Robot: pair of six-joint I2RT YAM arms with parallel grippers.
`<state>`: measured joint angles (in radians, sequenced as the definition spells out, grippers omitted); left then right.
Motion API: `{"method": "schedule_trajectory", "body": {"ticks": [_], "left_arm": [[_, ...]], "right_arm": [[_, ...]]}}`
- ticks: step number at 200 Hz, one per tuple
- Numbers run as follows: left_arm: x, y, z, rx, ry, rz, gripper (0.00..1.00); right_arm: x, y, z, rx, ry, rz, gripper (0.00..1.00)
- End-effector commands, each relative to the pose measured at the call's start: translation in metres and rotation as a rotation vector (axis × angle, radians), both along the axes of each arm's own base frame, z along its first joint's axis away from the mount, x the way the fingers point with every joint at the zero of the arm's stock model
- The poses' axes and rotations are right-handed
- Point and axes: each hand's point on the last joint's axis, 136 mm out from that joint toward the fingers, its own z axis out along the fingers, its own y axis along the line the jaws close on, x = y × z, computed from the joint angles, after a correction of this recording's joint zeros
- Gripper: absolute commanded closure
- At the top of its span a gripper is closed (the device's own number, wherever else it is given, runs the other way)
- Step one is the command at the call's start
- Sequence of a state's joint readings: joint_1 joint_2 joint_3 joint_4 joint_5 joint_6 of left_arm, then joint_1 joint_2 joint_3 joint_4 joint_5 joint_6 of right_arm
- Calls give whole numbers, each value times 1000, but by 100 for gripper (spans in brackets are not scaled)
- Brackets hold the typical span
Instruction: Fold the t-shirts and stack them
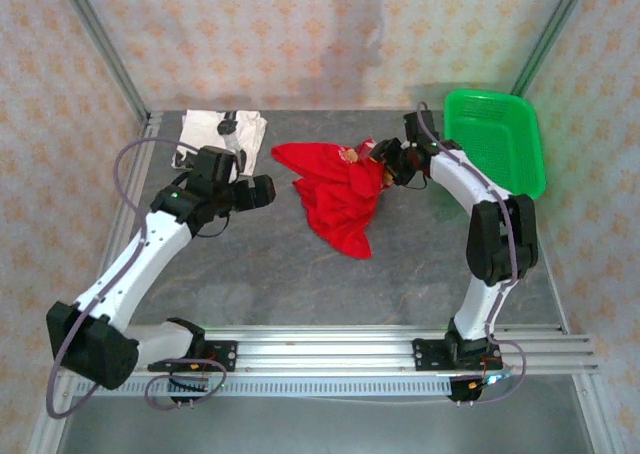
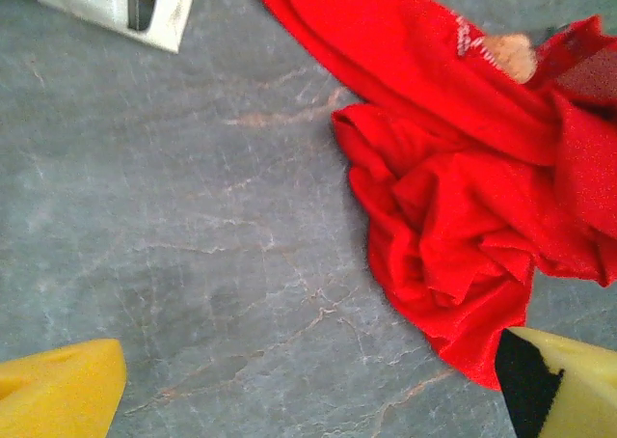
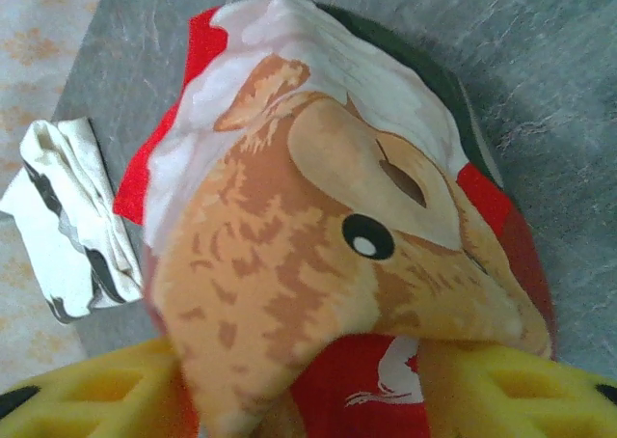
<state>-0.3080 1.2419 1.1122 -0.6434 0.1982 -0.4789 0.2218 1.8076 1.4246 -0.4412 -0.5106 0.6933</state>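
Two shirts are shown on the grey table, and only one of them is judged finished. The white shirt with black markings is seen folded into a compact packet at the far left corner, close to the left arm. The red shirt is spread in a crumpled heap near the middle of the table, its cartoon print turned up at the right-hand edge and its lower part bunched into loose folds.

The right gripper is placed at that printed edge. In the right wrist view its yellow fingers are seen apart, with the cloth draped over and between them but not visibly pinched. The left gripper is held above bare table just left of the red heap, its fingers spread wide and nothing between them. A green basket is seen empty at the far right.

About half of the work is judged complete. The red shirt has yet to be flattened, folded and then brought together with the white packet, so the stack is not yet begun.
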Motion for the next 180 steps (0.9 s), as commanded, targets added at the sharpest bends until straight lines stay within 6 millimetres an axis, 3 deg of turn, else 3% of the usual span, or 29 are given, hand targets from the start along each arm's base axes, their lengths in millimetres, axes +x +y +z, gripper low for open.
{"method": "schedule_trajectory", "body": {"ticks": [1,16,22,29,71,103,138,180], "left_arm": [[16,-15,-11,-59,16,3,0],[30,-20,-17,-57,38,3,1],[37,-24,-19,-63,47,-3,2],[45,-29,-21,-77,56,-13,3],[97,-47,-50,-164,152,-2,19],[139,-49,-60,-191,150,20,23],[175,-59,-72,-204,161,12,28],[202,-66,-92,-206,174,27,31]], "right_arm": [[-22,-7,29,-81,-76,77,32],[-47,-11,32,-117,-79,131,25],[-58,-13,32,-134,-75,150,12],[-72,-14,31,-149,-66,173,9],[-156,-1,12,-117,6,301,9],[-210,22,-26,-120,111,417,19],[-228,36,-60,-146,181,483,31],[-217,44,-85,-189,190,486,41]]}}
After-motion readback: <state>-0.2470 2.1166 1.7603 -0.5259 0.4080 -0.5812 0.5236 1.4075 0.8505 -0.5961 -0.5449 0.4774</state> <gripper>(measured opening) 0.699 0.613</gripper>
